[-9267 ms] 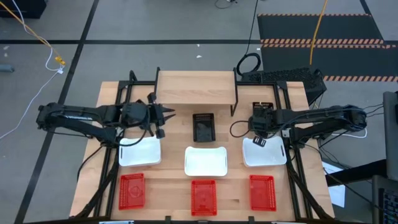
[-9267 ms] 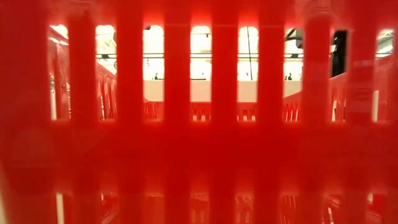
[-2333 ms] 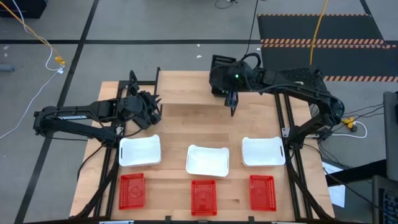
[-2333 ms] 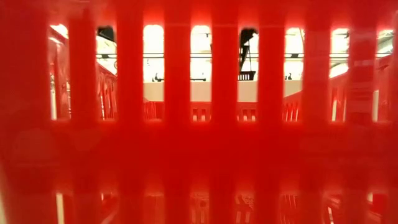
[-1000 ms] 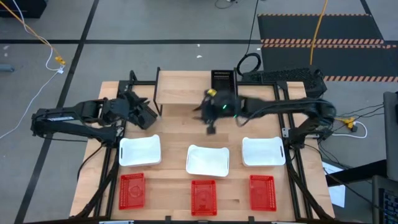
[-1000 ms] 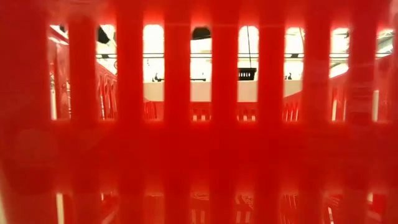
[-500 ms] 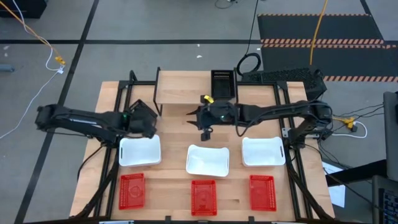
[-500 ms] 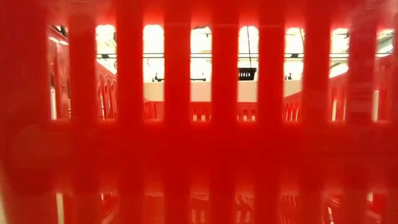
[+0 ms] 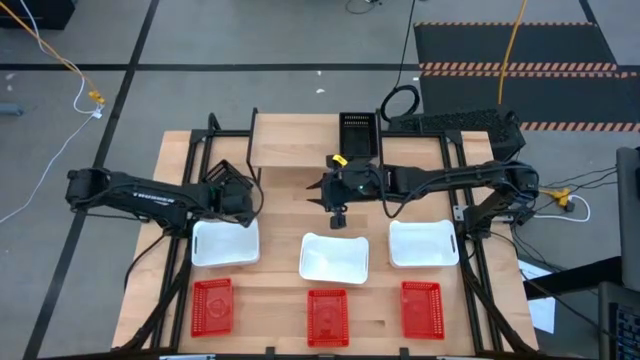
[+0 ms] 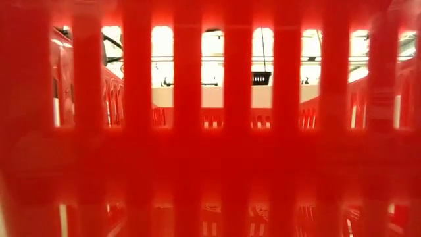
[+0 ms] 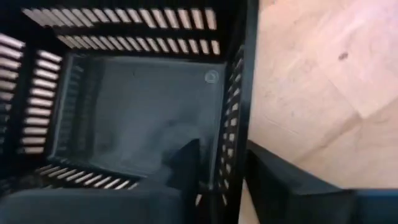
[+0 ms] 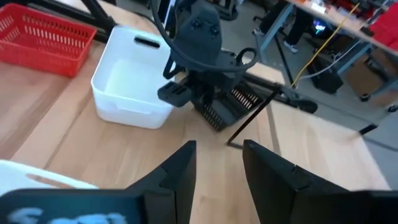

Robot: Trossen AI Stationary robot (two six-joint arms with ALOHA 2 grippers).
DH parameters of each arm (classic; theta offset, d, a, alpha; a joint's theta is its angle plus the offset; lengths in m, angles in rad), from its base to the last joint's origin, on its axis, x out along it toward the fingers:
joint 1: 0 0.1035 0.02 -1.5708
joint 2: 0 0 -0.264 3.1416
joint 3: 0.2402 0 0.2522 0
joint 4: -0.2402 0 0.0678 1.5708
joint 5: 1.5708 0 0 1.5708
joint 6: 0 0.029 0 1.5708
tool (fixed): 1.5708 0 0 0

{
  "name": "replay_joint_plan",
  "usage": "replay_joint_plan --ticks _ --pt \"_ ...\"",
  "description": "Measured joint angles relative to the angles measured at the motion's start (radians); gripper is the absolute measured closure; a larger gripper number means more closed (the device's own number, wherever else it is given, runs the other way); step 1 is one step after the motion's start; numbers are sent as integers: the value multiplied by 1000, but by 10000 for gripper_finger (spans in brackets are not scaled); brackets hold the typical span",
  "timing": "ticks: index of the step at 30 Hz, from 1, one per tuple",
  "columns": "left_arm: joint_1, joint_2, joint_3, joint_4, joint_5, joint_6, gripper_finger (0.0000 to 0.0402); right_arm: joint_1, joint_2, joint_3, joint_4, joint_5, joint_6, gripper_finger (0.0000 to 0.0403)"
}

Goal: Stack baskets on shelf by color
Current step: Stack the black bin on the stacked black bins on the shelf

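In the left wrist view my left gripper (image 11: 221, 180) is shut on a black mesh basket (image 11: 137, 106). In the high view this left gripper (image 9: 235, 195) is at the left end of the shelf (image 9: 300, 145), above the left white basket (image 9: 225, 243). My right gripper (image 9: 312, 188) is open and empty in front of the shelf, its fingers pointing to the table's left. Another black basket (image 9: 358, 133) sits on the shelf's right part. Three white baskets and three red baskets (image 9: 327, 317) lie in rows near the near edge. My left gripper holds the black basket by one side wall (image 11: 233, 124), one finger (image 11: 186, 168) inside and the other finger (image 11: 273, 180) outside. The fingers come from above, pointing down. The basket (image 12: 227, 109) hangs tilted under the gripper; whether its lower corner touches the tabletop I cannot tell.
The low view is filled by a red basket's wall (image 10: 210, 131). Thin black shelf legs (image 12: 249, 121) stand next to the held basket. Bare tabletop (image 9: 290, 215) lies between the shelf and the white row. Black frame rails run along both table sides.
My left gripper has carried the black basket a little toward the table's near edge, to just above the left white basket. My right gripper has drawn back from the shelf toward the near edge, leaving the black basket on the plank, and has settled in front of it.
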Motion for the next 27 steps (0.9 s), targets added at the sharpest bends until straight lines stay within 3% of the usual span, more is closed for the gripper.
replay_joint_plan --ticks 5,12,18,24,27 --pt "1 -5 24 -11 40 70 390 0 0 0 -37 1 20 275" --pt "-67 -26 161 -93 26 141 397 0 -40 -1 -146 1 47 275" --pt "-202 -33 329 -294 -19 179 398 1 -89 -22 -202 -20 47 275" --pt "-376 -24 440 -303 -18 283 399 2 -122 -164 86 -224 -12 275" --pt "-423 12 459 -211 -33 323 399 9 -103 -208 250 -242 -29 275"
